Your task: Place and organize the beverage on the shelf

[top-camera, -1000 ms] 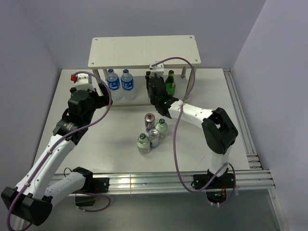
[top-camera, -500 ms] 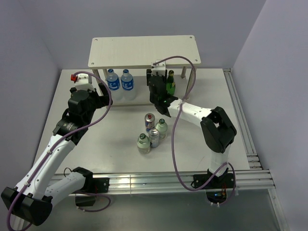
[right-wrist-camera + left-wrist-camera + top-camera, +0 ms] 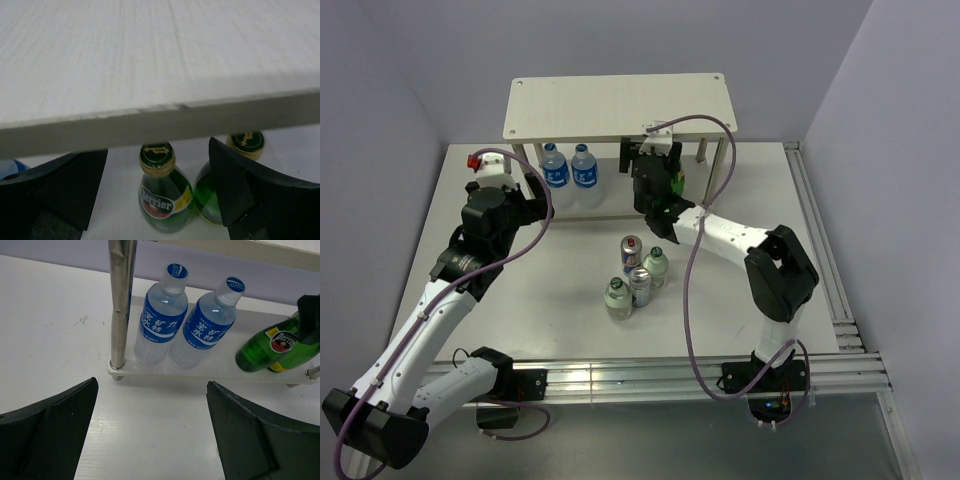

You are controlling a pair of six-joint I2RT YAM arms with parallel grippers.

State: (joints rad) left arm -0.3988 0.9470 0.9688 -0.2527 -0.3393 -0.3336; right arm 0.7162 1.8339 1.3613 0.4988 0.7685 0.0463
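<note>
**A:** Where does the shelf stand, and what is on it?

**B:** The shelf (image 3: 620,105) stands at the far side of the worktop (image 3: 560,300). Its lower board (image 3: 200,371) carries four drinks in a row. Two blue-labelled water bottles (image 3: 162,320) are on the left, just beside each other, and two green glass bottles (image 3: 161,195) stand upright to their right. The upper board (image 3: 150,60) looks bare from above.

**A:** Is either arm holding anything?

**B:** No. The right end effector (image 3: 655,165) is at the shelf front, under the top board's edge. Its fingers are spread wide to either side of one green bottle, and the wrist view shows a gap on each side, so it has hold of nothing. The left end effector (image 3: 152,385) hovers before the water bottles, also fully spread and empty.

**A:** So what is left?

**B:** About half, I judge. Four drinks sit in a tight cluster mid-worktop, well apart from the shelf. They are two cans (image 3: 631,250) and two small bottles (image 3: 657,265) with green caps. Each needs carrying over. Room on the lower board looks short, so the top one probably takes them.
</note>
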